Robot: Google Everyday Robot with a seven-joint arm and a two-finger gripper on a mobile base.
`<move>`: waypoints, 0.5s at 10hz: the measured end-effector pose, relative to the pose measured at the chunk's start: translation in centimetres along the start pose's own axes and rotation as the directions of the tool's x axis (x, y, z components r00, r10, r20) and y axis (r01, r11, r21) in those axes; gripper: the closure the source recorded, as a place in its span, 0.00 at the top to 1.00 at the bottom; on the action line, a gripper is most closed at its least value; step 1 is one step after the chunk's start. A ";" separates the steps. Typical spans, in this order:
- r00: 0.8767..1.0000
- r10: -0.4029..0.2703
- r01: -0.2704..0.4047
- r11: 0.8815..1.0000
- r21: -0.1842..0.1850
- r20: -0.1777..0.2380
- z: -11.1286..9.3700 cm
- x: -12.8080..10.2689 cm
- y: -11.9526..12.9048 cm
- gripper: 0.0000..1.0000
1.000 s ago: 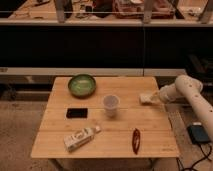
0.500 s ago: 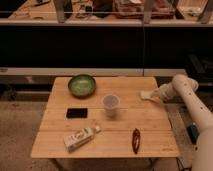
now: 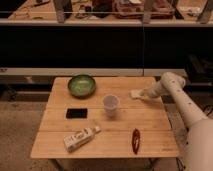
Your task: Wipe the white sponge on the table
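Camera view: the gripper (image 3: 144,93) reaches in from the right, clenched on the white sponge (image 3: 135,93), which lies flat on the table (image 3: 150,125) near its far right edge. A translucent cup (image 3: 111,105) stands nearby and a green bowl (image 3: 81,85) sits farther left.

One each: bowl (image 3: 81,85), cup (image 3: 111,105), phone (image 3: 77,113), carton (image 3: 80,139), chili (image 3: 135,139), pincer (image 3: 144,94) on sponge (image 3: 134,93).
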 end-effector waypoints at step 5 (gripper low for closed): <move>0.995 -0.100 0.101 0.987 -0.127 0.013 0.6 -2.8 6.5 0.00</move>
